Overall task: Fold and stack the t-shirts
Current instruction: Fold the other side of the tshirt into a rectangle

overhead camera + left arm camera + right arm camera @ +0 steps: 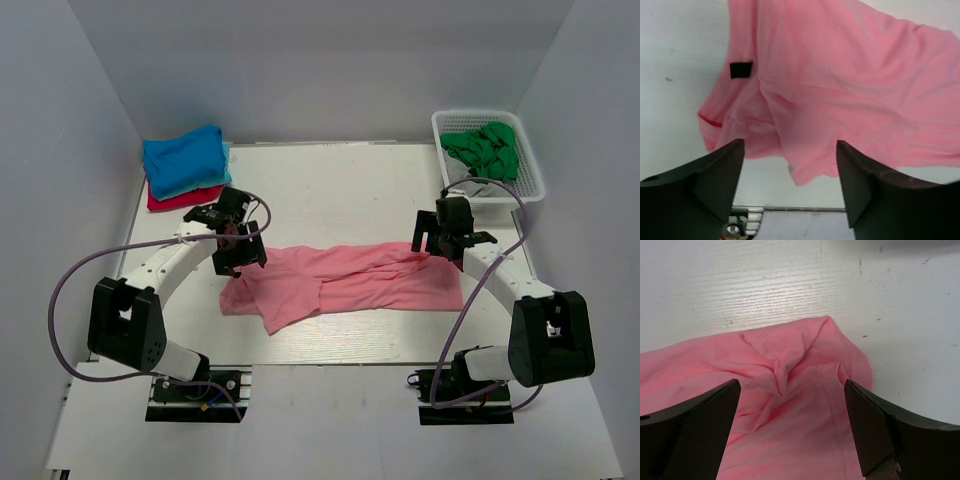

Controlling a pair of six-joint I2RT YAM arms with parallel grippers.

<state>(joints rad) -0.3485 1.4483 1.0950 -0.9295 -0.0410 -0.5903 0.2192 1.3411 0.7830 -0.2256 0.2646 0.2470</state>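
A salmon-pink t-shirt [345,282] lies crumpled lengthwise across the middle of the table. Its dark neck label [741,69] shows in the left wrist view. My left gripper [243,253] hangs open above the shirt's left end [805,100], holding nothing. My right gripper [437,243] is open above the shirt's right end [790,390], where the cloth is bunched into folds; nothing is between its jaws. A stack of folded shirts, bright blue [185,155] on teal [222,178] on red [180,197], sits at the back left.
A white mesh basket [520,185] at the back right holds a crumpled green garment [483,148]. White walls enclose the table on three sides. The table's near edge [790,207] shows just below the shirt in the left wrist view.
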